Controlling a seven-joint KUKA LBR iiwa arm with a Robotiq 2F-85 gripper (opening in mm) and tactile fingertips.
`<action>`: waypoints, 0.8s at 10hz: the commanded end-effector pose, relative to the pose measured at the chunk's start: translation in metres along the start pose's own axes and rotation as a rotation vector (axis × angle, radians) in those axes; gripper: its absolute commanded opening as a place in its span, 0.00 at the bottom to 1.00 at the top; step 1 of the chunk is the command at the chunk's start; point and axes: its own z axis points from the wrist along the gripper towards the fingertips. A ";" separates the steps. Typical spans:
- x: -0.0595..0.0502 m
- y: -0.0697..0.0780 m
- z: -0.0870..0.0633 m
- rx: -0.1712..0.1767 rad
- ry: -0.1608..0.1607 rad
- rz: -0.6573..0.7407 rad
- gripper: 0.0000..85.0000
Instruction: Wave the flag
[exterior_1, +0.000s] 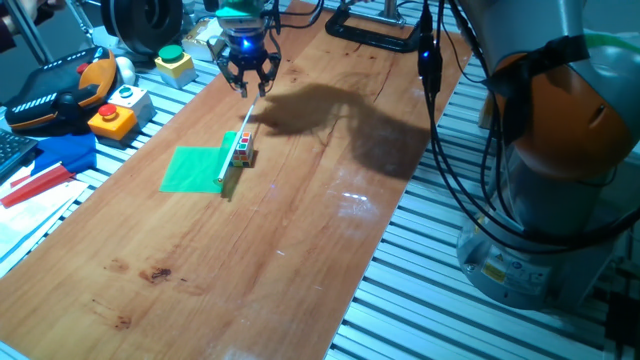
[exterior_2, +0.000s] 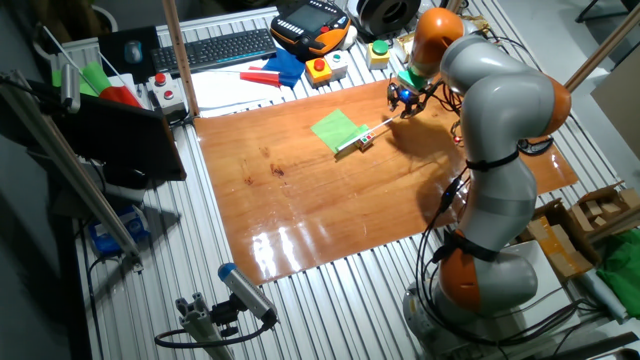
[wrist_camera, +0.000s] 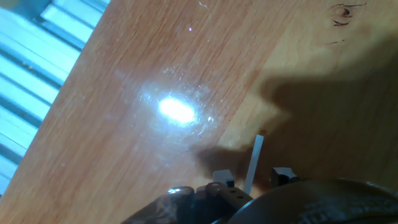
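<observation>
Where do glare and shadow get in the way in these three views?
Hand view: a bright glare spot on the wooden table, with dark shadow around the flag stick between the fingertips. One fixed view: the arm's broad shadow falls right of the flag. The other fixed view: window-like reflections on the board's near edge; the gripper appears small.

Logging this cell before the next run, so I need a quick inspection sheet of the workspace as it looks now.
Surface: wooden board on slatted aluminium table, glare patches.
Job's things: flag's stick propped aslant on the puzzle cube, green sheet on board, stick end between the jaws.
Clutter: puzzle cube under the stick.
Grippers: gripper low over stick's end, jaws either side of it; closure not clear.
Cables: black cables hanging along the arm.
Surroundings: button boxes, keyboard, teach pendant off the board.
</observation>
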 end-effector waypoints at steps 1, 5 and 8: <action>0.000 0.000 0.001 0.000 -0.001 0.008 0.47; 0.000 -0.002 0.009 0.002 -0.004 0.065 0.47; 0.001 -0.005 0.014 -0.002 0.004 0.096 0.47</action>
